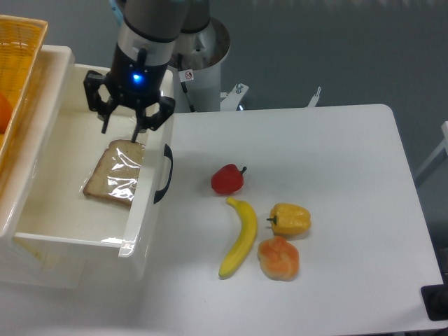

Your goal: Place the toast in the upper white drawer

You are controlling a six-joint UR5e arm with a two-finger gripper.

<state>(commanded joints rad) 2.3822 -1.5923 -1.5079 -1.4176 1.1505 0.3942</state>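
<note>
Inside the upper white drawer (42,231), the toast (114,171) lies just below (apart from) the spread, empty jaws

A white table (336,175) extends right of the end effector; grey floor (350,49) lies behind it, evenly lit.

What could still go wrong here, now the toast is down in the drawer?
1. The gripper hangs open just above the toast; a finger might catch its clear wrap on retreat and drag it out.
2. The toast lies against the front wall of the upper white drawer, possibly propped on it, and may shift.
3. A sideways exit could hit that wall.
</note>
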